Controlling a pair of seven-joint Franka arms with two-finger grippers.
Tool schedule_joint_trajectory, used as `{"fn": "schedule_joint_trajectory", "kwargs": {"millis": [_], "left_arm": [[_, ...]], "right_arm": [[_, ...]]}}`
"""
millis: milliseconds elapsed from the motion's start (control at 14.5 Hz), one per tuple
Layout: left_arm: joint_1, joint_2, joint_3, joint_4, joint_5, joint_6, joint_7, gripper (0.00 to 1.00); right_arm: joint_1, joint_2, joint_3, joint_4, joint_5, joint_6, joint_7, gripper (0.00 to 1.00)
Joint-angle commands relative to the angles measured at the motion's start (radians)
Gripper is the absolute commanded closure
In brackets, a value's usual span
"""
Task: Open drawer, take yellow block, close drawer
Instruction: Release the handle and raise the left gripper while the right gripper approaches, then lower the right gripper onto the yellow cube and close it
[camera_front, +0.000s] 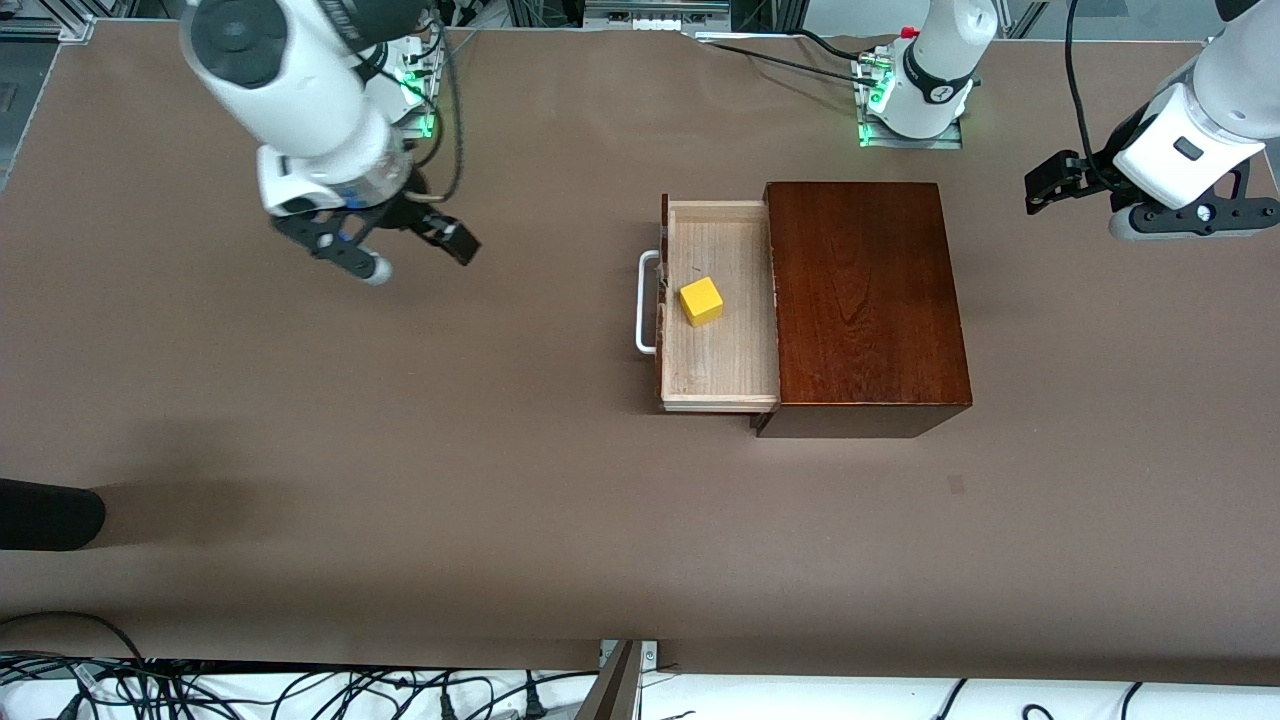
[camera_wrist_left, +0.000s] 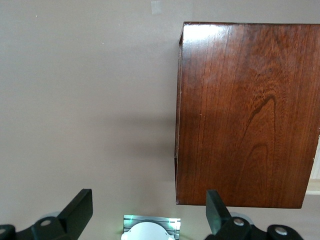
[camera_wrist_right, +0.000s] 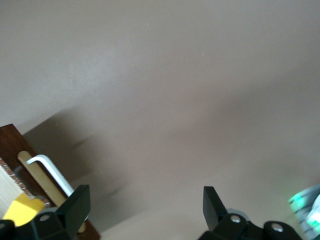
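Standing open: the drawer (camera_front: 720, 305) is slid out of the dark wooden box (camera_front: 865, 300) toward the right arm's end of the worktop (camera_front: 500, 480), white loop handle (camera_front: 645, 302) leading. Yellow block (camera_front: 701, 300) sits on the tray floor inside the drawer, near the handle end, untouched, nothing gripping it.

Right end effector (camera_front: 400, 250) hangs over bare worktop, well apart from the drawer, toward the right arm's end. Fingers spread wide, holding nothing; the right wrist view shows both fingertips (camera_wrist_right: 77, 202) apart, with the handle (camera_wrist_right: 52, 175) and a corner of the yellow block (camera_wrist_right: 22, 210) off at the edge.

Left end effector (camera_front: 1040, 188) waits over the worktop at the left arm's end, clear of the box. Left wrist view shows its fingers (camera_wrist_left: 80, 207) wide apart and empty, box top (camera_wrist_left: 245, 115) below.

Progress, as judged: step one (open) looks done. Step two (take block) not yet begun; neither arm is over the drawer. Step three (close) remains. Roughly a third through.

Next likely need: one end effector over the tray, descending onto the block with fingers clearing the drawer walls
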Motion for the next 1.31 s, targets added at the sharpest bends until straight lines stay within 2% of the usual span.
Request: {"fn": "schedule_joint_trajectory", "kwargs": {"millis": [0,276,689,964,1240], "left_arm": [[0.008,-0.019,-0.007,-0.018,-0.029,0.018,0.020,0.00],[0.008,-0.014,-0.010,-0.003,-0.029,0.024,0.020,0.00],[0.016,-0.001,0.007,0.015,-0.024,0.040,0.019,0.00],[0.025,0.055,0.008,0.101,-0.019,0.038,0.019,0.00],[0.045,0.055,0.010,0.110,-0.027,0.046,0.019,0.00]], "right_arm": [[0.102,0.063,-0.007,0.079,0.007,0.016,0.210,0.00],[0.199,0.156,-0.009,0.182,0.001,0.019,0.413,0.00],[0.317,0.284,-0.009,0.280,-0.008,0.122,0.757,0.00],[0.391,0.380,-0.009,0.378,-0.068,0.128,0.968,0.00],[0.432,0.465,-0.012,0.469,-0.102,0.130,1.154,0.00]]}}
